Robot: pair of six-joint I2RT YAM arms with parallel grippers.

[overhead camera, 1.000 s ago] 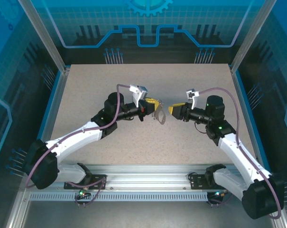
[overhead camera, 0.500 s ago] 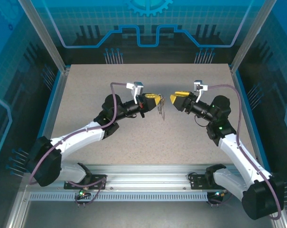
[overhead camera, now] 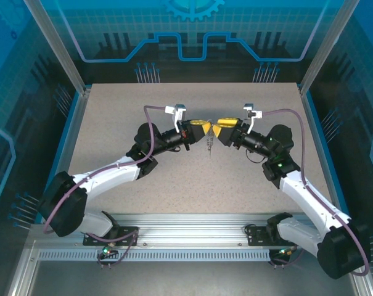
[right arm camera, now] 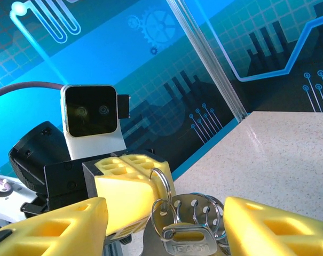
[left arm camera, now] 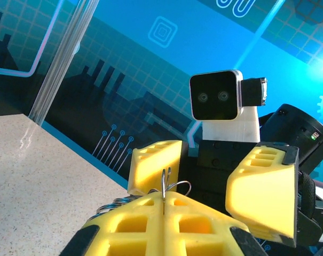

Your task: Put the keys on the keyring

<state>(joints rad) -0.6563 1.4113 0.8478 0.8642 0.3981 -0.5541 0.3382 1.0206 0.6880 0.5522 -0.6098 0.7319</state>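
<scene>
Yellow-fingered right gripper [overhead camera: 222, 129], jaws apart, newly drawn up at frame centre to the left gripper [overhead camera: 201, 128], which stays clamped on the keyring [right arm camera: 193, 210] dangling between them; handover to the right gripper about to begin.

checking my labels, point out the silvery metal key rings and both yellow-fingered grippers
silvery metal key rings [right arm camera: 196, 209]: right wrist view, cluster middle
left yellow-fingered gripper [left arm camera: 164, 200]: left wrist view, seam of shut fingertips
right yellow-fingered gripper [left arm camera: 206, 181]: left wrist view, gap between open fingers
</scene>
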